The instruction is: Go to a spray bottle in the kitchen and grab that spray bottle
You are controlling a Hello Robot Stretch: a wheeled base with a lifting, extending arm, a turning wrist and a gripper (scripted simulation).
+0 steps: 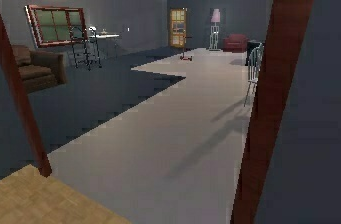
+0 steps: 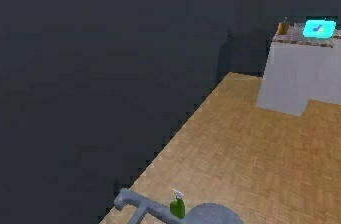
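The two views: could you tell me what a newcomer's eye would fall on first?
In the arm side view, a bright cyan thing sits on a white cabinet at the upper right, and a green bottle with a white top stands at the bottom edge beside a grey curved pipe. In the forward view, a red-brown post cuts down the right side.

Ahead the pale floor (image 1: 178, 130) lies open past a reddish post (image 1: 266, 110); sideways, bare wooden floor (image 2: 268, 150) runs to a white worktop (image 2: 298, 80).
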